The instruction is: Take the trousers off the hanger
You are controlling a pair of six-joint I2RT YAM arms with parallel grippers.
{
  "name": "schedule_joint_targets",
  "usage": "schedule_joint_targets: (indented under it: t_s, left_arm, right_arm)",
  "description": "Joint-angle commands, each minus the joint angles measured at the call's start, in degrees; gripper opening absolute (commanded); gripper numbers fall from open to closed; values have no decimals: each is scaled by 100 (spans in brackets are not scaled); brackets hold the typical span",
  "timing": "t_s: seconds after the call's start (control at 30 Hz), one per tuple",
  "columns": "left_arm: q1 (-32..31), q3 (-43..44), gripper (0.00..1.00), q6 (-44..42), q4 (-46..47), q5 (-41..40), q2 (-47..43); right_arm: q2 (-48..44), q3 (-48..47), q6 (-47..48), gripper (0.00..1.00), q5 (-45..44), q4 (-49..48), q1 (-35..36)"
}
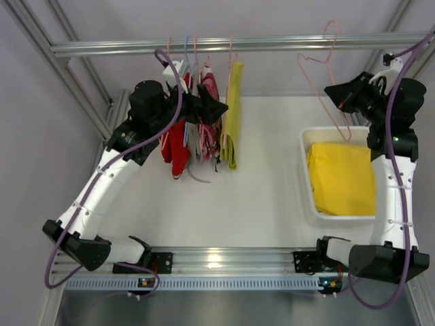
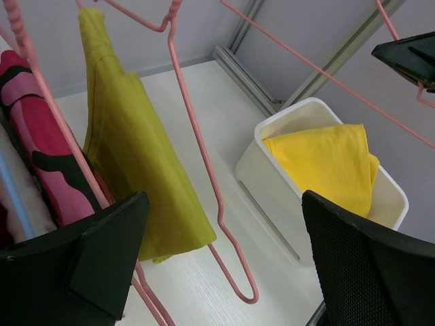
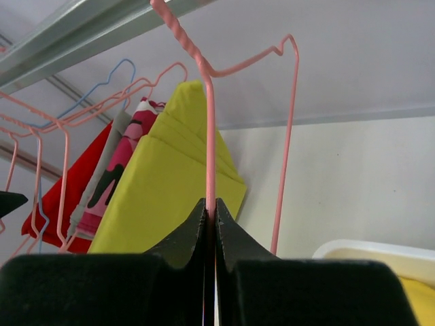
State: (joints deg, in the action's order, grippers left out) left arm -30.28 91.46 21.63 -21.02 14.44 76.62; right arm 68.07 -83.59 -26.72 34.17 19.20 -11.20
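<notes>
The right gripper (image 3: 211, 221) pinches a bare hanger (image 3: 209, 136) by the white bin (image 1: 305, 170) holding bright yellow trousers (image 1: 343, 178); the left gripper (image 2: 224, 204), spread wide, looks ready for the yellow-green trousers (image 1: 234, 115).

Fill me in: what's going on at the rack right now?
The right gripper is shut on the wire of an empty pink hanger up by the rail. The bright yellow trousers lie in the white bin. The yellow-green trousers hang on their own hanger beside the pink patterned garment and the red garment. The left gripper is open next to them, holding nothing. One pair is off, one is not yet.
</notes>
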Motion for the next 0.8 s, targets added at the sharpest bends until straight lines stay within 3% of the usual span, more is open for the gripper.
schedule_joint_targets:
  t_s: [0.0, 0.4, 0.6, 0.7, 0.77]
  left_arm:
    - [93, -49, 99, 228, 379, 103, -165]
    - [207, -137, 99, 342, 361, -2, -218]
    - [242, -137, 98, 430, 344, 103, -165]
    - [251, -6, 96, 404, 256, 235, -68]
    - [242, 82, 95, 360, 221, 279, -7]
  right_arm:
    - [-31, 53, -202, 0, -278, -514, 425]
    - [-242, 668, -264, 0, -1895, -848, 1665]
    - [-163, 783, -167, 1, -1870, -822, 1841]
    - [-198, 835, -140, 9, -1844, -804, 1841]
    - [-251, 862, -140, 20, -1818, -804, 1841]
